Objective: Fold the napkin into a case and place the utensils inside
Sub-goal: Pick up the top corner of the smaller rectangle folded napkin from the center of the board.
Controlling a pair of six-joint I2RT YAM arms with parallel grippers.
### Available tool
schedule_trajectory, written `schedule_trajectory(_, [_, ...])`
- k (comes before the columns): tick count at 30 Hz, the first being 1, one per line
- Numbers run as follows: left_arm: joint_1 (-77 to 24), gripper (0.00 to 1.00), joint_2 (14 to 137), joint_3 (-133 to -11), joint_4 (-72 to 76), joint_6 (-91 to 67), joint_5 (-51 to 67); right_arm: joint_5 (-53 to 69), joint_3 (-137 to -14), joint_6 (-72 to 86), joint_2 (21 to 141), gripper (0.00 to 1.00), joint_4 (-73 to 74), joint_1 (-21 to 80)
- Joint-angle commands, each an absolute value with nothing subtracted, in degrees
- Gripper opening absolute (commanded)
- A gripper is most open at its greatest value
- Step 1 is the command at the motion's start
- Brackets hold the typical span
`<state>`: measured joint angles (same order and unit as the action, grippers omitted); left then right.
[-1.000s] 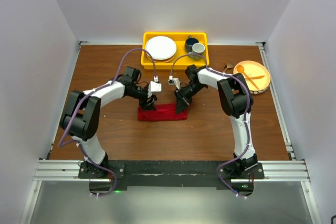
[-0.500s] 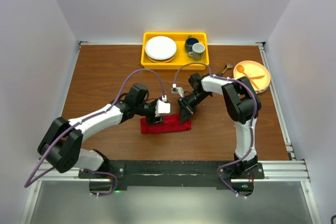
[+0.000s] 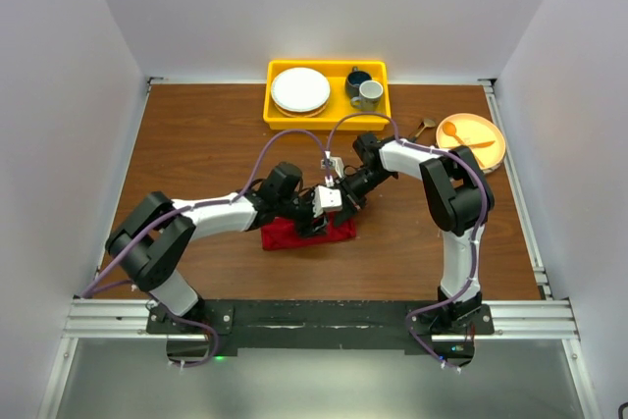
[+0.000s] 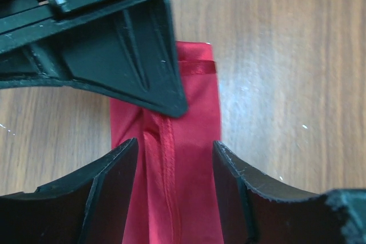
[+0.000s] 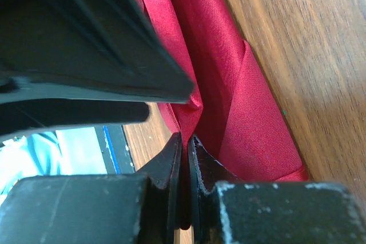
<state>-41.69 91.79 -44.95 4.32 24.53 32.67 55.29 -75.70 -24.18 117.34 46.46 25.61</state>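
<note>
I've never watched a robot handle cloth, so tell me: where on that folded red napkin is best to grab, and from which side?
Probably the raised fold along its length, from above. The napkin lies flat as a narrow strip on the table, so only that ridge offers a pinch; the right end effector is shut on it.

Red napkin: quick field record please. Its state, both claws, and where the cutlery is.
cloth: red cloth napkin, folded into a narrow strip on the brown wooden table
left claw: open, fingers either side of the strip's middle ridge
right claw: shut, pinching a raised fold of the napkin
cutlery: gold metal utensil on the table beside the round orange plate, not in the cloth
</note>
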Motion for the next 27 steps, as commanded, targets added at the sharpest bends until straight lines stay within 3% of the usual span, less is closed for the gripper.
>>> schedule_trajectory(1, [-42.01, 0.59, 94.04, -48.6, 9.58, 21.1, 31.9, 57.74, -75.68, -24.87, 114.61, 0.0, 45.7, 25.84])
schedule_trajectory(4, [-42.01, 0.58, 95.45, -49.57, 9.67, 20.04, 33.13, 57.83, -75.32, -25.05, 114.43, 0.0, 45.53, 25.75])
schedule_trajectory(13, [-42.01, 0.34, 98.61, -51.68, 7.47, 17.84, 36.56, 58.45, -74.88, -25.66, 113.82, 0.0, 45.35, 25.84])
schedule_trajectory(18, [-42.01, 0.1, 99.23, -52.21, 4.66, 17.75, 37.53, 58.8, -75.5, -25.75, 114.17, 0.02, 45.97, 25.75])
schedule_trajectory(20, [-42.01, 0.0, 98.97, -51.86, 3.61, 17.67, 37.27, 58.8, -75.59, -25.66, 113.91, 0.07, 46.14, 25.66])
schedule_trajectory(25, [-41.75, 0.0, 98.96, -50.28, 3.78, 14.95, 36.83, 58.36, -76.02, -24.7, 113.64, 0.13, 46.41, 24.87])
schedule_trajectory(27, [-41.4, 0.0, 98.88, -49.49, 5.01, 12.84, 37.0, 58.01, -76.55, -24.52, 113.99, 0.27, 47.28, 24.7])
